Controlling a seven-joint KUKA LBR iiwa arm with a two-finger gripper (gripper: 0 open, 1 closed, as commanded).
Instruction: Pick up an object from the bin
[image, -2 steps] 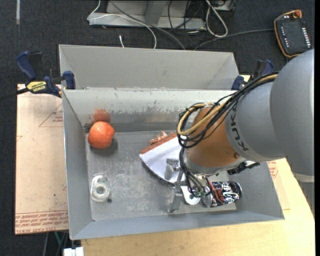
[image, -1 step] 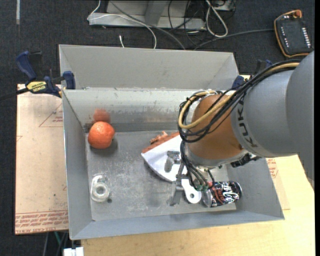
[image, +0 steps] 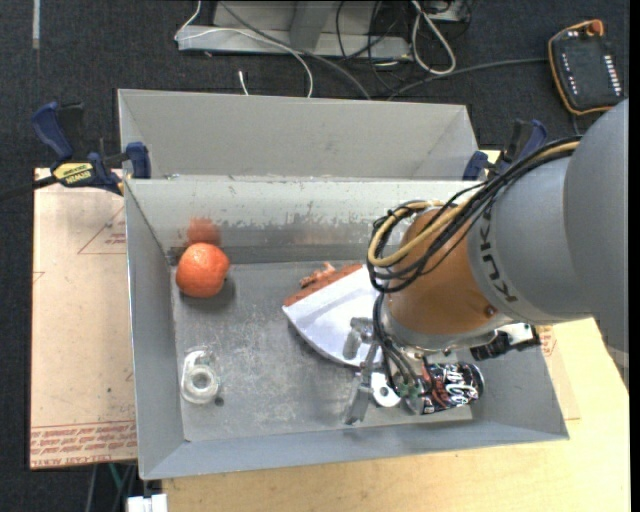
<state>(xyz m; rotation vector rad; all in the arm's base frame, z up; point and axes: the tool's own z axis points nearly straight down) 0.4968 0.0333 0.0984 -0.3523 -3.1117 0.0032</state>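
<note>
You have one legible marking: the maker's name on the grey arm (image: 560, 240), in dark letters (image: 497, 268) running lengthwise along its casing, just above the orange cover (image: 440, 290). You can read K, U, K plainly; the last letter is hard to tell. Markings on the hand-held control unit (image: 590, 65) are too small to read.

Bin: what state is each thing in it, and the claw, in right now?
Orange ball, resting in the back left corner, untouched.
Clear ring, lying flat at the front left, apart from everything else.
White sheet, lying in the middle, its right part hidden under the arm.
Reddish scrap, partly hidden behind the sheet.
Claw, down low at the sheet's front edge.
</note>
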